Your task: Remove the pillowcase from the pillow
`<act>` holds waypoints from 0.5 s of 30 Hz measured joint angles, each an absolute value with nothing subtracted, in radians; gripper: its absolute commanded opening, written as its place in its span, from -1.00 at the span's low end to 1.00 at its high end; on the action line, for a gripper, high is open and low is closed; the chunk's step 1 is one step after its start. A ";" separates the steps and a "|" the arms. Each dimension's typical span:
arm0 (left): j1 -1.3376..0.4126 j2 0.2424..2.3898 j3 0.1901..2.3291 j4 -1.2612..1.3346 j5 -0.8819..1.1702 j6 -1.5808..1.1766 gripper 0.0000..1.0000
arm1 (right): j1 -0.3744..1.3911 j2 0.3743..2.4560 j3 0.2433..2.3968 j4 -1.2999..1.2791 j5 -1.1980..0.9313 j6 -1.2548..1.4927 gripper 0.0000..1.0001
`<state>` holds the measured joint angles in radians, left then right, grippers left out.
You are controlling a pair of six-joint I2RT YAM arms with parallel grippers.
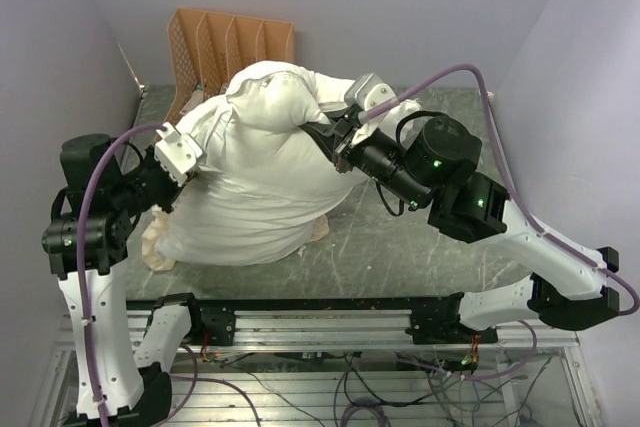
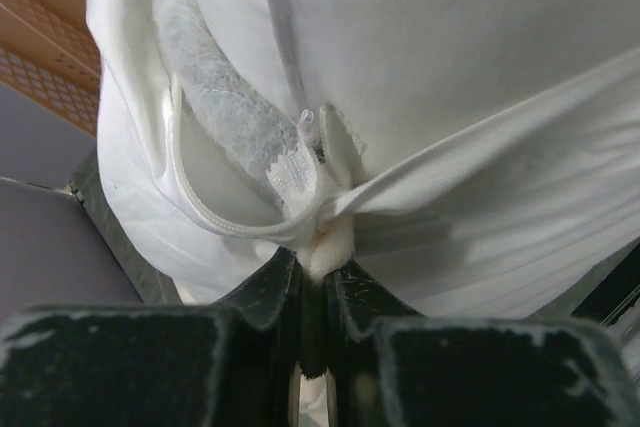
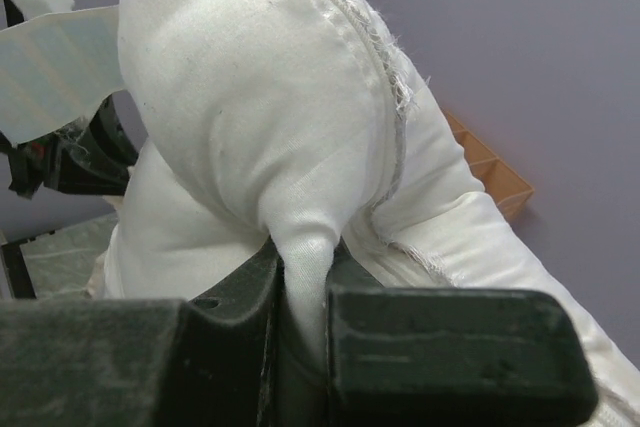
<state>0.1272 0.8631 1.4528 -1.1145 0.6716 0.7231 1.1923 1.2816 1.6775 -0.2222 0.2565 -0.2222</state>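
White pillowcase (image 1: 260, 182), flanking claws (image 2: 312, 265) (image 3: 302, 257) (both pinching)

The top camera looks down from high at the near edge over the table (image 1: 400, 247). Both wrist cameras face the pillow (image 1: 260, 177) at close range. All three views share the orange rack (image 1: 232, 42).

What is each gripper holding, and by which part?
The left gripper pinches the pillowcase at the end of its zipper. The right gripper pinches a fold of white cloth beside a frayed seam, probably the pillowcase too.
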 measured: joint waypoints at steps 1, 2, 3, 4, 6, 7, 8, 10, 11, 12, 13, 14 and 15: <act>0.127 0.854 1.425 -1.110 0.664 0.732 -0.79 | 1.192 1.278 1.675 -0.222 0.263 -0.222 -1.00; 0.127 0.841 1.393 -1.102 0.656 0.746 -0.85 | 1.192 1.274 1.671 -0.221 0.271 -0.222 -1.00; 0.127 0.832 1.368 -1.099 0.650 0.757 -0.86 | 1.192 1.270 1.667 -0.221 0.279 -0.222 -1.00; 0.127 0.823 1.346 -1.093 0.645 0.767 -0.86 | 1.193 1.263 1.660 -0.217 0.289 -0.223 -1.00; 0.126 0.799 1.296 -1.073 0.628 0.795 -0.86 | 1.194 1.251 1.644 -0.206 0.315 -0.225 -1.00; 0.125 0.785 1.269 -1.061 0.616 0.811 -0.86 | 1.196 1.245 1.634 -0.193 0.334 -0.228 -1.00; 0.124 0.770 1.241 -1.052 0.602 0.833 -0.86 | 1.197 1.237 1.623 -0.183 0.353 -0.232 -1.00; 0.121 0.743 1.187 -1.031 0.570 0.876 -0.86 | 1.198 1.223 1.602 -0.164 0.384 -0.240 -1.00; 0.120 0.725 1.149 -1.013 0.547 0.899 -0.86 | 1.199 1.215 1.589 -0.154 0.403 -0.244 -1.00; 0.120 0.709 1.118 -1.004 0.527 0.921 -0.86 | 1.200 1.207 1.577 -0.140 0.419 -0.248 -1.00; 0.119 0.690 1.079 -0.987 0.503 0.947 -0.86 | 1.200 1.203 1.568 -0.132 0.432 -0.250 -1.00; 0.117 0.672 1.042 -0.975 0.479 0.974 -0.86 | 1.202 1.198 1.559 -0.119 0.445 -0.252 -1.00; 0.116 0.650 1.002 -0.963 0.456 1.002 -0.86 | 1.203 1.197 1.552 -0.111 0.459 -0.252 -1.00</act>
